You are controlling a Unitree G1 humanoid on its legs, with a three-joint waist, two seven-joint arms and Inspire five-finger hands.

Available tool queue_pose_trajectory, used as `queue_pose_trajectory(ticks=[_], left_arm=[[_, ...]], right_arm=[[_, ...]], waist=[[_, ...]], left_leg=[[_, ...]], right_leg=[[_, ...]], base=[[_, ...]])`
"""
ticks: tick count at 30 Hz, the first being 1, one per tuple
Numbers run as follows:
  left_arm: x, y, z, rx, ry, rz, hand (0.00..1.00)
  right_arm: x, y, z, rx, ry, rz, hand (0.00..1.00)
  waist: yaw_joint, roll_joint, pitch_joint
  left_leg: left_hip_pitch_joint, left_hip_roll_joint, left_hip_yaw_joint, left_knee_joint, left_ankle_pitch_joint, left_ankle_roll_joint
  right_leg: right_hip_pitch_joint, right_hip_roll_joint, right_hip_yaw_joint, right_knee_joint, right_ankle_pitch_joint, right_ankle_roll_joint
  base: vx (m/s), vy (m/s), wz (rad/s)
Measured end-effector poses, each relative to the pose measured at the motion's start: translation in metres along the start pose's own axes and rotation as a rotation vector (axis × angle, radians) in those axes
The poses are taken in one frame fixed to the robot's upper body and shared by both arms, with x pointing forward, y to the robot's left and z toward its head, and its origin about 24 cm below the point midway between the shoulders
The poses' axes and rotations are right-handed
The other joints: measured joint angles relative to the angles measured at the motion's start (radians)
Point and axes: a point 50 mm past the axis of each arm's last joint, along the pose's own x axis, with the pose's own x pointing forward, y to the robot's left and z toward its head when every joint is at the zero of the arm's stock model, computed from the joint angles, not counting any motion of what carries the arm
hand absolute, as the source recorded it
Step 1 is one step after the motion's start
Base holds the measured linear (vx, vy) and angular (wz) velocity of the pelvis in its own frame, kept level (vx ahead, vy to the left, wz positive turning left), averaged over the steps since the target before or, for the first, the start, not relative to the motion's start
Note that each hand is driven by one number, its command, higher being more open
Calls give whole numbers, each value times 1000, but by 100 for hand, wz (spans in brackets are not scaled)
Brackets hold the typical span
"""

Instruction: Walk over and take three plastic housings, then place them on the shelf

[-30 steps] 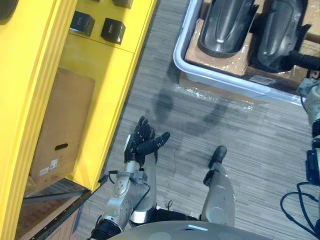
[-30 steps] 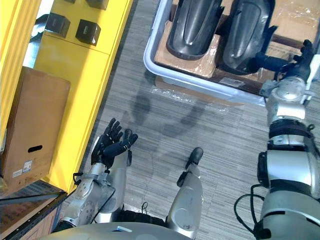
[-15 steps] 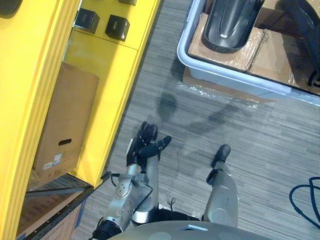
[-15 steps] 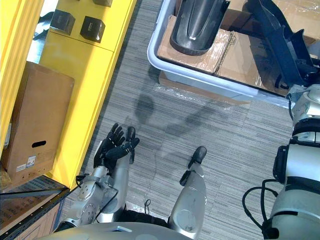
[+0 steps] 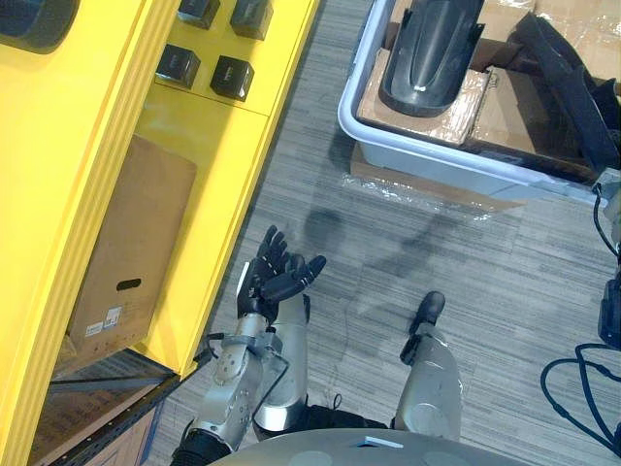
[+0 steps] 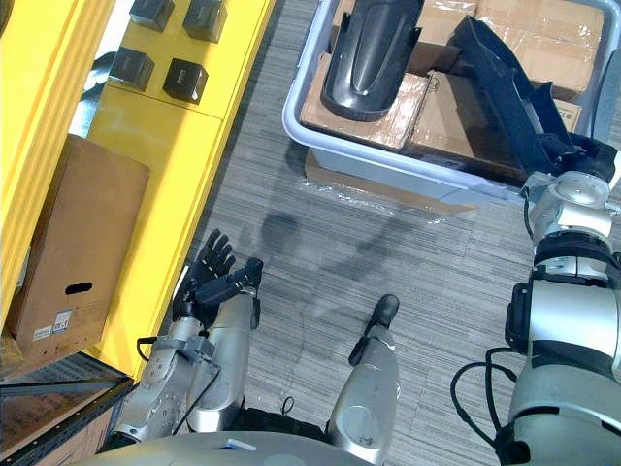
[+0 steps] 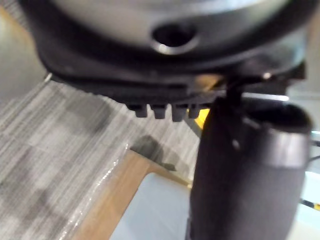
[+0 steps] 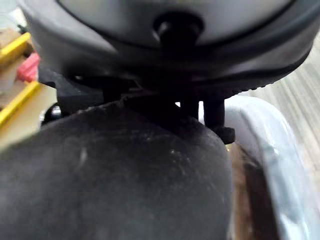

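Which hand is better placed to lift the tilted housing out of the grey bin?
Right. The right hand is against the near end of the tilted housing in the grey bin; the left hand is open above the floor beside the yellow shelf, apart from the bin.

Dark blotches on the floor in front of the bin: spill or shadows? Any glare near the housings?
Left eye view: the blotches look like soft shadows on the floor, flat and edgeless. Right eye view: plastic film under the bin glints; the rounded housing bears a small highlight.
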Motion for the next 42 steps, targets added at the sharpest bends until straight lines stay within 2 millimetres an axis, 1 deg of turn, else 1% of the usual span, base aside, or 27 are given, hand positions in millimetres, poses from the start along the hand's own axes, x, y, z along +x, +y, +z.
queue_pose_trajectory(ticks=[1, 2, 3, 4, 5, 6, 8, 9, 10, 12, 14, 16, 17, 18, 20, 21, 22, 24, 26, 28, 31, 32, 33, 34, 37, 39, 42], left_arm=[[-2, 0, 3, 6, -13, -6, 100], [-4, -1, 9, 41, -38, -11, 100], [-5, -2, 13, 53, -53, -15, 100], [-5, -3, 22, 85, -84, -14, 100], [-3, 0, 33, 104, -122, 3, 100], [-2, 1, 39, 107, -142, 13, 100], [4, 10, 57, 121, -192, 48, 100], [5, 12, 60, 127, -198, 52, 100], [8, 14, 67, 148, -206, 53, 100], [15, 15, 74, 219, -202, 41, 100], [18, 13, 75, 265, -186, 28, 100], [19, 7, 77, 234, -164, -4, 100], [19, 2, 77, 189, -148, -42, 100], [19, -3, 76, 123, -126, -86, 100], [22, -9, 72, 14, -76, -139, 100], [24, -17, 65, -111, 0, -200, 100], [24, -20, 61, -160, 34, -226, 100], [22, -31, 48, -319, 144, -295, 100], [23, -41, 28, -449, 263, -334, 100], [24, -45, 15, -456, 318, -325, 100], [25, -42, 3, -505, 352, -275, 100], [25, -40, 1, -521, 360, -267, 100], [25, -40, 1, -521, 360, -267, 100], [25, -39, 1, -576, 364, -261, 100], [25, -41, 2, -664, 357, -267, 100], [26, -42, 4, -682, 328, -262, 100], [30, -44, 11, -783, 261, -254, 100]], right_arm=[[-3, 2, 5, -3, -57, 2, 0], [-6, 2, 10, -25, -137, 2, 0], [-9, 3, 13, -31, -178, 4, 0], [-14, 6, 19, -42, -248, 5, 0], [-22, 14, 21, -54, -312, 19, 0], [-26, 18, 19, -59, -337, 28, 0], [-42, 32, 5, -57, -395, 55, 0], [-47, 35, 0, -65, -401, 61, 0], [-54, 41, -10, -74, -408, 74, 0], [-65, 50, -27, -110, -413, 105, 0], [-74, 55, -36, -150, -436, 126, 0], [-80, 56, -39, -183, -473, 137, 0], [-83, 55, -37, -207, -511, 138, 0], [-86, 56, -33, -225, -557, 137, 0], [-90, 56, -27, -232, -616, 130, 0], [-95, 56, -21, -223, -675, 134, 0], [-97, 56, -20, -225, -704, 137, 0], [-106, 56, -14, -206, -783, 151, 0], [-117, 60, -5, -195, -893, 169, 0], [-124, 62, -3, -181, -947, 191, 0], [-138, 69, -6, -183, -1006, 242, 0], [-142, 71, -7, -172, -1018, 263, 0], [-142, 71, -7, -172, -1018, 263, 0], [-147, 76, -9, -168, -1027, 291, 0], [-156, 86, -10, -196, -1060, 350, 0], [-162, 91, -17, -199, -1055, 400, 0], [-173, 100, -31, -193, -1022, 466, 0]], waist=[[-5, -5, 1], [-8, -15, 6], [-9, -15, 6], [-18, -20, 3], [-28, -35, -1], [-32, -45, -5], [-35, -98, -49], [-35, -110, -62], [-35, -136, -83], [-36, -168, -131], [-37, -183, -169], [-42, -184, -202], [-44, -182, -223], [-56, -180, -236], [-59, -176, -251], [-63, -174, -271], [-66, -174, -282], [-81, -174, -311], [-92, -173, -333], [-102, -173, -350], [-114, -174, -375], [-115, -172, -384], [-115, -172, -384], [-112, -172, -389], [-111, -172, -394], [-112, -175, -408], [-114, -175, -432]], left_leg=[[30, 0, 4, -28, 12, -4], [65, 0, 6, -63, 25, -4], [84, 0, 7, -83, 32, -6], [120, 0, 8, -117, 47, -9], [157, 1, 8, -150, 60, -11], [173, 1, 10, -165, 64, -11], [221, 2, 28, -218, 72, -5], [232, 2, 32, -229, 73, -5], [258, 2, 38, -247, 75, -6], [293, 2, 50, -275, 81, -15], [319, 2, 56, -296, 84, -19], [343, 2, 60, -320, 89, -20], [358, 3, 62, -341, 96, -21], [376, 4, 63, -361, 103, -21], [403, 5, 76, -384, 110, -22], [422, 6, 89, -404, 116, -21], [425, 6, 91, -411, 119, -22], [427, 6, 97, -418, 121, -22], [440, 7, 108, -429, 125, -22], [445, 11, 108, -432, 128, -22], [457, 19, 108, -436, 129, -22], [457, 19, 108, -437, 129, -21], [457, 19, 108, -437, 129, -21], [458, 18, 108, -436, 130, -21], [457, 18, 108, -436, 138, -23], [457, 18, 108, -436, 138, -23], [457, 16, 108, -436, 139, -23]], right_leg=[[17, -1, 0, -3, -3, 1], [41, -1, -6, -12, -4, 2], [55, 0, -9, -19, -4, 2], [82, 0, -15, -26, -6, 3], [112, 1, -23, -39, -6, 3], [124, 1, -25, -44, -8, 4], [152, 1, -24, -68, -9, 6], [159, 1, -24, -73, -9, 6], [180, 2, -25, -87, -10, 8], [211, 2, -28, -109, -10, 9], [232, 2, -32, -122, -9, 10], [243, 1, -39, -121, -9, 10], [249, 1, -47, -122, -9, 10], [260, 1, -56, -122, -9, 10], [268, 1, -57, -122, -9, 10], [271, 1, -56, -125, -9, 10], [272, 1, -56, -128, -9, 10], [273, 2, -57, -138, -7, 14], [278, 4, -54, -146, -7, 14], [289, 10, -55, -160, -4, 18], [307, 19, -58, -174, -4, 18], [308, 19, -58, -175, -4, 19], [308, 19, -58, -175, -4, 19], [309, 19, -59, -176, -3, 19], [309, 18, -61, -176, -2, 19], [309, 18, -62, -176, 0, 19], [310, 17, -63, -176, 0, 19]], base=[[63, -58, 3], [55, -50, 5], [60, -54, 9], [59, -46, 10], [70, -52, 9], [65, -39, 2], [69, -19, -7], [96, -9, -7], [101, -5, -5], [111, -7, -4], [102, -7, -1], [82, -9, 0], [65, -12, 2], [70, -13, -2], [35, -7, -11], [10, -3, -15], [9, -3, -11], [12, -4, -5], [-13, -7, -12], [-15, -7, -3], [-36, -17, 0], [-38, -8, 0], [0, 0, 0], [0, 0, 0], [0, 0, 0], [0, 0, 0], [0, 0, 0]])
